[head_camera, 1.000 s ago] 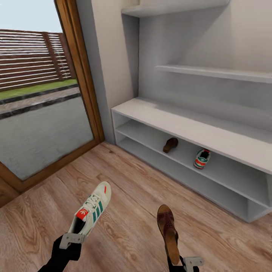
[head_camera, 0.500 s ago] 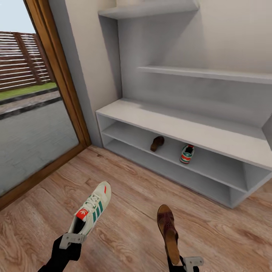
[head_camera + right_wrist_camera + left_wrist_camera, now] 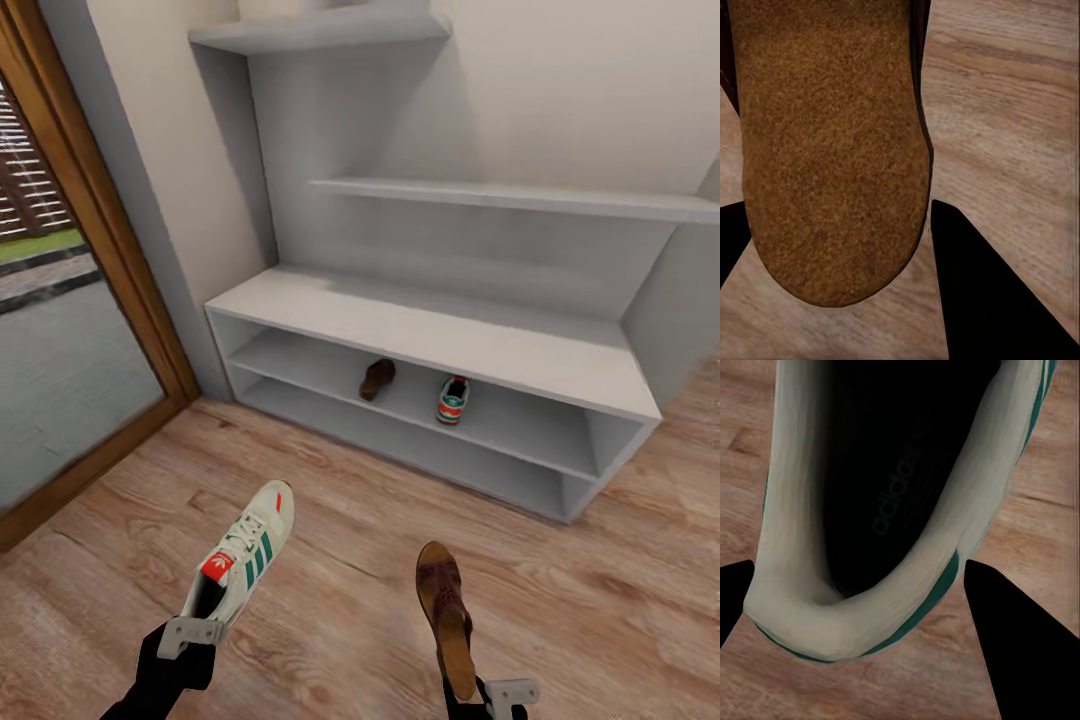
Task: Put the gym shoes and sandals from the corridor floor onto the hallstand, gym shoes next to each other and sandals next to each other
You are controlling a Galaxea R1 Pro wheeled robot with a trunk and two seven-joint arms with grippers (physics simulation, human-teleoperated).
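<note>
While the left tool (image 3: 190, 632) clamps a cream green-striped gym shoe (image 3: 243, 558), the right tool (image 3: 487, 693) grips a brown sandal (image 3: 444, 612).

The pale grey hallstand (image 3: 440, 335) stands on the wood-plank corridor floor (image 3: 620, 600), against the far wall, just right of a wood-framed glass door. Its wide bench top and the lower of its staggered upper shelves are bare. On the low shelf beneath the bench, one brown sandal (image 3: 377, 379) lies to the left of one gym shoe (image 3: 452, 399), the two near each other but apart.
</note>
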